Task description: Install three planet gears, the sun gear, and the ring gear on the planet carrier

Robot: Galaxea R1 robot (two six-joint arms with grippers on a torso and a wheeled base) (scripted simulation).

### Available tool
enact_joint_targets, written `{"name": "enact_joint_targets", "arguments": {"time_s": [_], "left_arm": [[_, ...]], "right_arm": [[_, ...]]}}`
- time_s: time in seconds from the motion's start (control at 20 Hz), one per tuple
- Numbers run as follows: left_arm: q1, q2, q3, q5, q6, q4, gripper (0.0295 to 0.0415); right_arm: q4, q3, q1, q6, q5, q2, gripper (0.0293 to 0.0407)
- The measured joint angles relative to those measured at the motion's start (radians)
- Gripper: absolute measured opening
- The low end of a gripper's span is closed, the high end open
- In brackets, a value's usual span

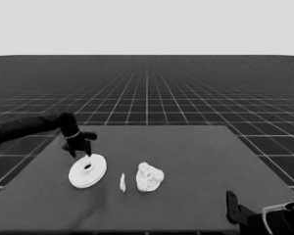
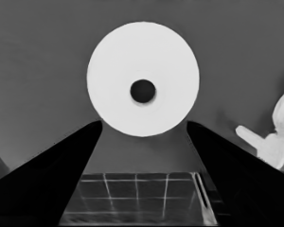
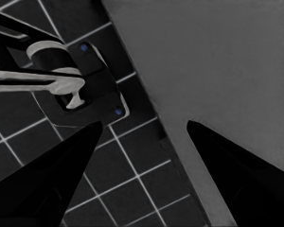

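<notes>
Left gripper (image 1: 83, 151), fingers apart, hovers over larger round part (image 1: 87, 171); next: descend, grip it, carry onto smaller round part (image 1: 149, 176).

On the table (image 1: 196, 186): 1 larger round part (image 1: 87, 170), lying alone. 1 thin white piece (image 1: 122, 182). 1 white cluster (image 1: 149, 176), smaller round part and gears packed together; count within it cannot be told. 2 arms in view.

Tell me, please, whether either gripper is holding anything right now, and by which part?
Nothing is held. The left gripper hangs open over the larger round part without gripping it; the right gripper waits open at the table's near right corner.
</notes>
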Motion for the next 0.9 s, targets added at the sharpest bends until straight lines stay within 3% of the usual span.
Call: {"name": "enact_joint_targets", "arguments": {"time_s": [0.1,0.15,0.25,0.6,0.65,0.9], "left_arm": [[0.002,0.016,-0.04,0.005,0.006,-0.014,0.0385],[0.076,0.032,-0.076,-0.052,0.016,0.038,0.0385],[0.158,0.061,-0.136,-0.108,0.036,0.082,0.0385],[0.193,0.082,-0.179,-0.139,0.05,0.1,0.0385],[0.193,0.082,-0.179,-0.139,0.05,0.1,0.0349],[0.193,0.082,-0.18,-0.139,0.051,0.1,0.0348]], "right_arm": [[0.0,0.0,0.0,0.0,0.0,0.0,0.0385],[0.0,0.0,0.0,0.0,0.0,0.0,0.0385],[0.0,0.0,0.0,0.0,0.0,0.0,0.0385],[0.0,0.0,0.0,0.0,0.0,0.0,0.0385],[0.0,0.0,0.0,0.0,0.0,0.0,0.0385],[0.0,0.0,0.0,0.0,0.0,0.0,0.0385]]}}
